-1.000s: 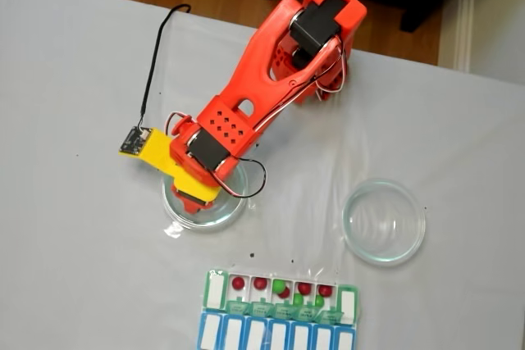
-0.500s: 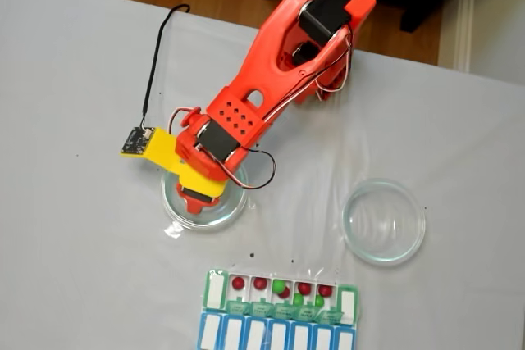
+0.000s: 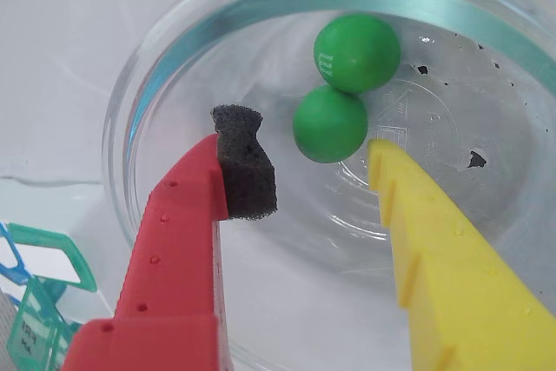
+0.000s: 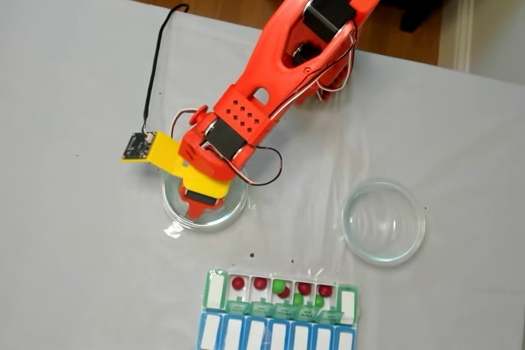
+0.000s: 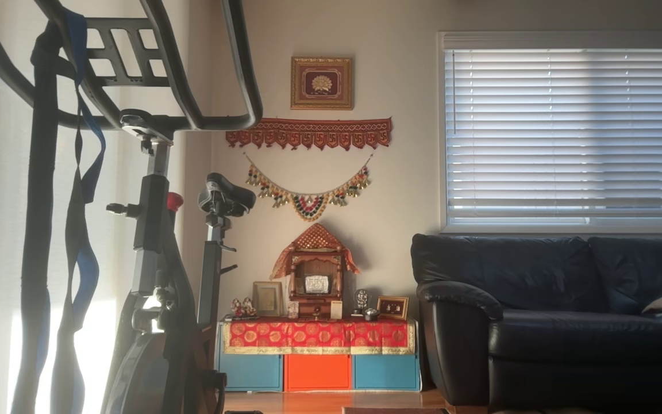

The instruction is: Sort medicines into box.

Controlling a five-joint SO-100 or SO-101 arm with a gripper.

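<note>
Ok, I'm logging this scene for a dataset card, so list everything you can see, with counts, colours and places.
Green balls: two, in the left clear dish.
Red balls: five, dark red, in the green-lidded organiser; about three green ones seem to sit there too.
Second clear dish: one, right of the first in the fixed view.
Blue-lidded organiser: one, bottom edge, against the green one.
Table: one, white.
Exercise bike, sofa: one each, dark, other view.
Arm: one, orange-red, reaching over the left dish.
Jaws: one red, one yellow, open, low in that dish near a green ball.
</note>
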